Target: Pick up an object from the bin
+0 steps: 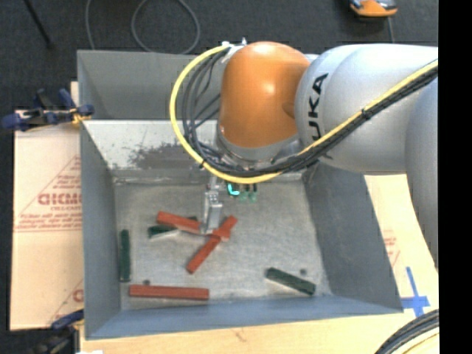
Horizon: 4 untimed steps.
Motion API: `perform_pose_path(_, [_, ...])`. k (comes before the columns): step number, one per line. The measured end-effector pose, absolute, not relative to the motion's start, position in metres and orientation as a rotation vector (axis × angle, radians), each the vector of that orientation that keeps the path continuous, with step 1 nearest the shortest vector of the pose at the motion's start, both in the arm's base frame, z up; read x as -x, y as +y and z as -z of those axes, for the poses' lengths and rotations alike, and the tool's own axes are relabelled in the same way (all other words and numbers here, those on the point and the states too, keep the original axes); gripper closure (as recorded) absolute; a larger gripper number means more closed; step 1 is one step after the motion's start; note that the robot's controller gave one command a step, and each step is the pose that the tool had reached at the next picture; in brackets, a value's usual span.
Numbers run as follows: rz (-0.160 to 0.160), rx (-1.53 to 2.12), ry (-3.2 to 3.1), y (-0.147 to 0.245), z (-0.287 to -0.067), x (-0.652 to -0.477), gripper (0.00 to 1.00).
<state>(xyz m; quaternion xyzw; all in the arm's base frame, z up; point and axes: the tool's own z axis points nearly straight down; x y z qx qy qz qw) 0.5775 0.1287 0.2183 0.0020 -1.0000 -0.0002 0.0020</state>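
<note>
Down in the grey metal bin (96,220), a long red stick (168,293) lies along the near wall. A dark green stick (290,281) rests well apart to its right, and a green bar (125,255) lies lengthwise by the left wall. Farther in, at mid-floor, a slanted red stick (202,257) runs up to a short red block (226,226). A third red bar (177,221) comes in from the left, with a green-and-white piece (161,232) just beside it. The jaws of the KUKA arm (369,109) hang over the spot where these red pieces meet, their tips near the third red bar's right end. Whether they are spread or pressed together cannot be told. Beyond, the orange wrist cover (258,98) and a looping yellow cable (177,116) loom before the far wall.
</note>
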Motion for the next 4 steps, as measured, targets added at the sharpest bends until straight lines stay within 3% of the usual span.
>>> perform_pose_path(1, [0.000,0.338,-3.121,0.125,-0.067,-0.597,0.00])
perform_pose_path(2, [0.003,0.342,-3.127,0.125,-0.071,-0.599,1.00])
perform_pose_path(3, [0.009,0.305,-3.140,0.161,-0.178,-0.650,1.00])
perform_pose_path(4, [0.007,0.282,-3.141,0.162,-0.269,-0.631,1.00])
